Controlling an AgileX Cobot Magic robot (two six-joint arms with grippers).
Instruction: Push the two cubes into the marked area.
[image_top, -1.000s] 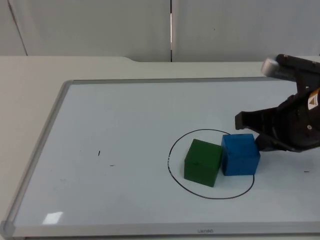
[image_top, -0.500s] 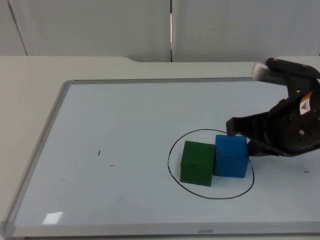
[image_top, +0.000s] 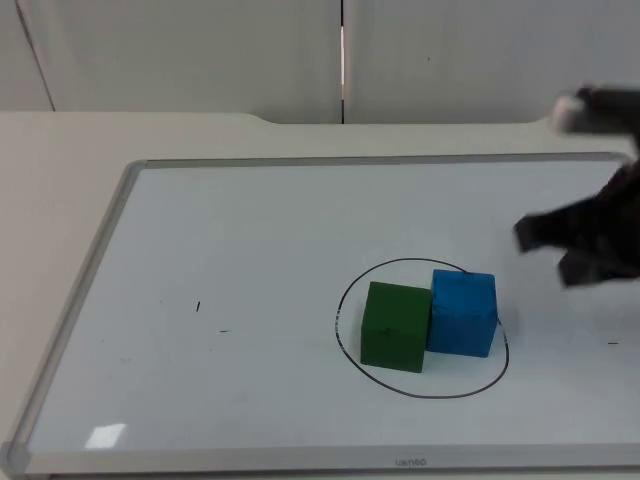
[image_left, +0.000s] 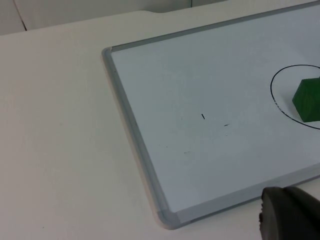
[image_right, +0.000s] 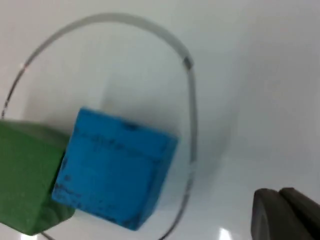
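Cubes side by side, green cube (image_top: 396, 327) touching blue cube (image_top: 463, 313), inside drawn circle (image_top: 352, 290)

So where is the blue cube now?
In the top view the blue cube sits inside the black drawn circle on the whiteboard, touching the green cube on its left.

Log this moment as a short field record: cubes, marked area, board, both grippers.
green cube: inside the circle, touching the blue cube
blue cube: inside the circle, near its right-hand line
marked area: black circle drawn on the whiteboard
whiteboard: lies flat on the table
right gripper: right of the circle, clear of the blue cube
left gripper: waits near the whiteboard's corner
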